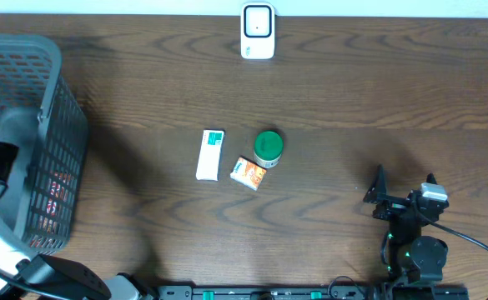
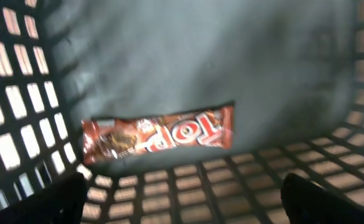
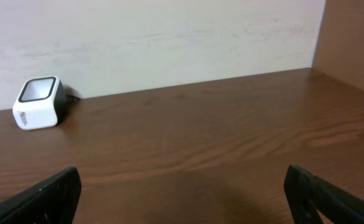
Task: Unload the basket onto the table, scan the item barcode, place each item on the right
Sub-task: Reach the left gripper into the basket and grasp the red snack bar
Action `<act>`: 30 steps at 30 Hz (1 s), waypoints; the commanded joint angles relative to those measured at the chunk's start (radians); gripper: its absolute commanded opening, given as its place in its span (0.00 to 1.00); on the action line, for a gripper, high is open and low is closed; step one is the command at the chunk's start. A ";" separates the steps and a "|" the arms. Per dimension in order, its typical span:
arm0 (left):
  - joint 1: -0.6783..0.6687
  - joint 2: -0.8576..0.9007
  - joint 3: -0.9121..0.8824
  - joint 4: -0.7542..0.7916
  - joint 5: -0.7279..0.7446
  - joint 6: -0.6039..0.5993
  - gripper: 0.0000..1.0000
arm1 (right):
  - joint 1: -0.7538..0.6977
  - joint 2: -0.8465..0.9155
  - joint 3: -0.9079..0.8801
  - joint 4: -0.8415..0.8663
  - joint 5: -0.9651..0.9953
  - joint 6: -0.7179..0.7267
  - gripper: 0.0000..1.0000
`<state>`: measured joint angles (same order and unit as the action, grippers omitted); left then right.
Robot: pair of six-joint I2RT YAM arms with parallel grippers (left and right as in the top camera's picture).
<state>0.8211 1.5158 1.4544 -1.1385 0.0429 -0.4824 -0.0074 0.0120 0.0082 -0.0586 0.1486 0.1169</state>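
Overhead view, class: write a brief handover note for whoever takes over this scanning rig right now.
Left gripper: open, empty, inside the basket above a chocolate bar.
Right gripper: open, empty, over the table, right side.
Scanner: at the far edge.
Done: apparently one bar binned.
Left: white box, orange packet and green-lidded tub wait mid-table, likely unscanned.

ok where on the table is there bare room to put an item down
Bare tabletop between the scanner and the right gripper, and between the basket and the white box. Crowded mid-table: that box, orange packet and green-lidded can sit close together.
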 commanded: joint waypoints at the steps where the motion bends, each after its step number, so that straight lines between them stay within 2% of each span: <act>1: 0.002 -0.006 -0.130 0.058 -0.104 0.059 0.99 | -0.004 -0.005 -0.003 -0.002 -0.003 -0.014 0.99; 6: 0.002 -0.006 -0.338 0.221 -0.115 0.086 0.99 | -0.004 -0.005 -0.003 -0.002 -0.003 -0.014 0.99; 10: 0.002 -0.006 -0.436 0.299 -0.115 0.114 0.99 | -0.004 -0.005 -0.003 -0.002 -0.004 -0.014 0.99; 19: 0.002 -0.006 -0.450 0.323 -0.123 0.160 0.98 | -0.004 -0.005 -0.003 -0.002 -0.004 -0.014 0.99; 24: 0.003 -0.006 -0.450 0.303 -0.182 0.161 0.98 | -0.004 -0.005 -0.003 -0.002 -0.003 -0.014 0.99; 25: 0.002 -0.006 -0.450 0.295 -0.159 0.179 0.98 | -0.004 -0.005 -0.003 -0.002 -0.004 -0.014 0.99; 28: 0.002 -0.006 -0.450 0.329 0.022 0.409 0.98 | -0.004 -0.005 -0.003 -0.002 -0.003 -0.014 0.99; 30: 0.002 -0.006 -0.450 0.343 0.105 0.484 0.98 | -0.004 -0.005 -0.003 -0.002 -0.004 -0.014 0.99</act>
<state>0.8238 1.5127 1.0069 -0.8043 -0.0212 -0.2085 -0.0074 0.0120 0.0082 -0.0582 0.1490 0.1169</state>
